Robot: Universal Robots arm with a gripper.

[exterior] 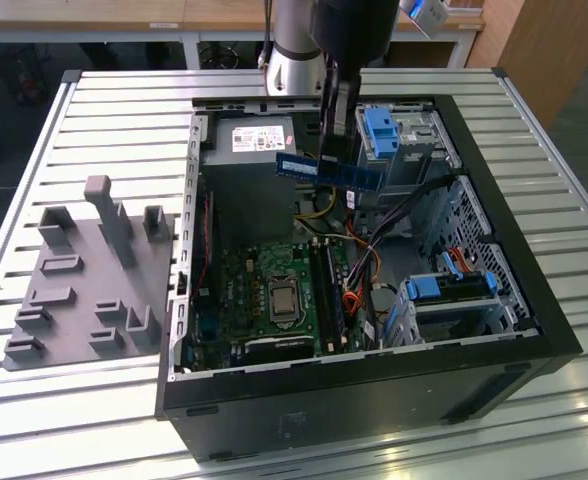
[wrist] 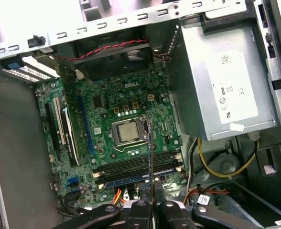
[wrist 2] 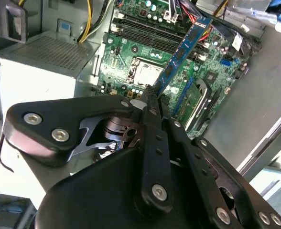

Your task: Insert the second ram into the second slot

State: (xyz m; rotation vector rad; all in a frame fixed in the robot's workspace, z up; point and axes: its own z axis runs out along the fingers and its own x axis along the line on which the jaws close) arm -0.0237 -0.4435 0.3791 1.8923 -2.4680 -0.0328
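Observation:
My gripper (exterior: 332,160) is shut on the second ram (exterior: 364,176), a long dark-blue stick with a white label. It hangs level above the open computer case, over the gap between the power supply and the motherboard. In the second wrist view the ram (wrist 2: 183,50) sticks out from the fingertips (wrist 2: 152,102) toward the board. In the first wrist view it shows edge-on (wrist: 150,148), over the row of memory slots (wrist: 135,168) beside the processor socket (wrist: 128,131). A blue strip (wrist: 126,181) lies along the slot nearest the gripper (wrist: 152,204). In the exterior view the slots (exterior: 326,290) lie well below the ram.
The power supply (exterior: 259,140) fills the case's far corner in the exterior view. Blue drive-bay latches (exterior: 382,130) (exterior: 439,288) sit on the exterior view's right. Loose cables (exterior: 374,230) cross beside the board. A grey holder block (exterior: 84,270) stands on the slatted table at the left.

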